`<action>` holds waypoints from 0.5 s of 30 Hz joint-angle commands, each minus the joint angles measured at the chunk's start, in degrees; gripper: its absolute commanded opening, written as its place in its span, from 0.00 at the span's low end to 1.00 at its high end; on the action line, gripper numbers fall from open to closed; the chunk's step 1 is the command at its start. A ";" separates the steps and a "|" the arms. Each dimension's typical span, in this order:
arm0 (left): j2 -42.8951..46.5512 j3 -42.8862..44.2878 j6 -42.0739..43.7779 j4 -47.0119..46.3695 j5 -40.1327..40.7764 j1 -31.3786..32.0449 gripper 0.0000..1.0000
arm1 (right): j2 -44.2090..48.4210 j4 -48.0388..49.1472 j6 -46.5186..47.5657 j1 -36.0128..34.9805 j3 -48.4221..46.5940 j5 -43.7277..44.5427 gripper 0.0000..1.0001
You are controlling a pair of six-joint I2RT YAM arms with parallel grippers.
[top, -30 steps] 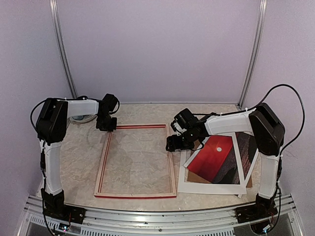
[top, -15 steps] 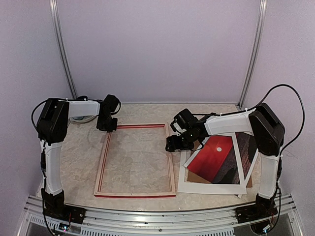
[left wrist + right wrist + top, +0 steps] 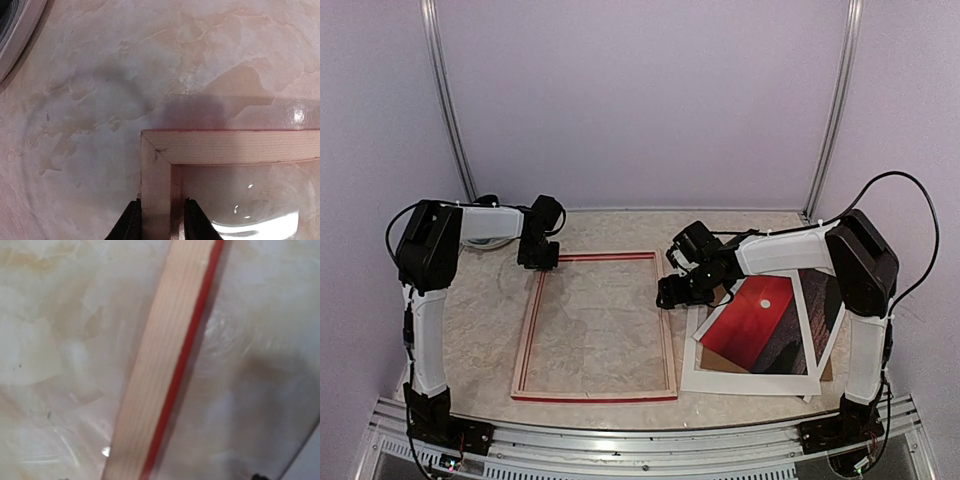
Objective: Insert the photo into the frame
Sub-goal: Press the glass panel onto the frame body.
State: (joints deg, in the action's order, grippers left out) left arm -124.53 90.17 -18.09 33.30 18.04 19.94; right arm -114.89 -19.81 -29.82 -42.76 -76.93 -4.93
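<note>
The frame (image 3: 595, 325) lies flat on the table, pale wood side up, with a thin red edge showing. My left gripper (image 3: 538, 262) is at its far left corner. In the left wrist view that gripper (image 3: 161, 220) stands open astride the left rail of the frame (image 3: 225, 146): one finger is against the outer side and the other is a sliver off the inner edge. My right gripper (image 3: 672, 296) hovers open over the frame's right rail (image 3: 160, 355), its fingertips out of the wrist view. The photo (image 3: 760, 322), a red sunset print, lies tilted to the right of the frame.
The photo rests partly under a white mat (image 3: 750, 380), with a brown backing board (image 3: 715, 352) showing under it. A white round object (image 3: 492, 240) sits behind the left arm, and its rim (image 3: 15, 30) shows in the left wrist view. Purple walls enclose the table.
My left gripper has lowered slightly at the frame's far left corner. The frame, the photo and the right arm have not moved.
</note>
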 commanded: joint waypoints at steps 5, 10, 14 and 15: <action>-4.95 -4.73 -0.71 4.66 -2.14 -0.34 0.30 | -0.41 -0.20 0.29 -0.63 0.18 -0.08 0.78; -2.76 -4.37 -1.60 3.26 -2.52 -0.90 0.27 | -0.25 -0.80 0.46 -0.60 -0.23 0.35 0.78; 1.27 -3.54 -2.65 1.72 -2.07 -2.09 0.29 | -0.07 -0.95 0.41 -0.54 -0.27 0.37 0.78; 2.78 -3.34 -2.73 1.13 -2.43 -2.28 0.30 | -0.07 -0.98 0.45 -0.62 -0.33 0.37 0.78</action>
State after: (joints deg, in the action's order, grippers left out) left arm -123.57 88.79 -19.70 31.27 16.58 19.27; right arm -114.89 -19.90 -29.63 -42.76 -76.93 -4.93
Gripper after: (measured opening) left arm 0.289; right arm 0.777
